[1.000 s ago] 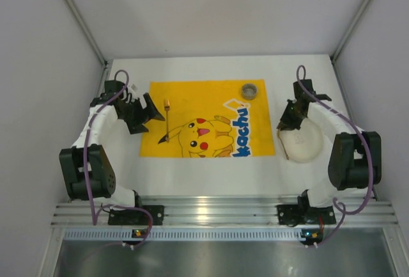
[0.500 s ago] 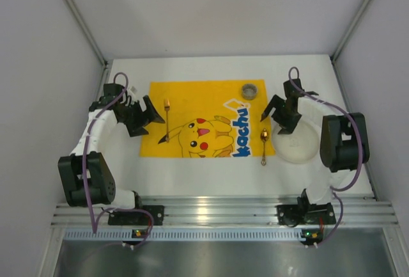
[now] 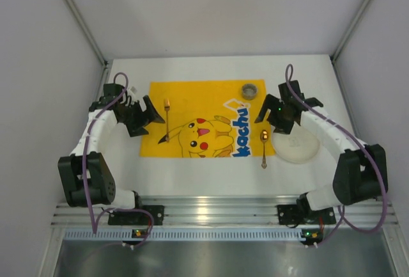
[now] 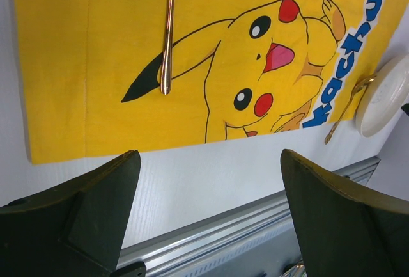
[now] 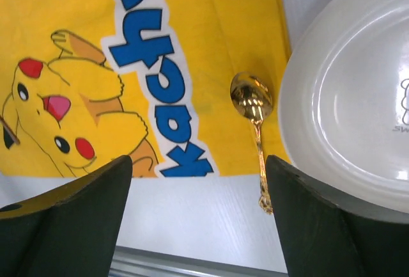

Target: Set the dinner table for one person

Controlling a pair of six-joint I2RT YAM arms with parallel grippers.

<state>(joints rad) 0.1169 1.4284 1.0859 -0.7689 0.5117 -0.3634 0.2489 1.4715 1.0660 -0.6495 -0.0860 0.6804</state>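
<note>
Both tools apart above a half-laid place setting

The white surface (image 3: 204, 176) fills the whole work area under both arms, its ribbed metal rail along the near edge. A yellow cartoon mat (image 3: 192, 94) lies on its middle. The left tool (image 4: 209, 155) hovers over the mat's left edge, fingers wide apart and holding nothing. The right tool (image 5: 198, 160) is likewise spread and empty above a gold spoon (image 5: 254, 107). The spoon's bowl rests on the mat's right edge, just beside a white plate (image 3: 299, 146). Another gold utensil (image 3: 167, 120) and a small grey cup (image 3: 248, 90) sit on the mat.
</note>
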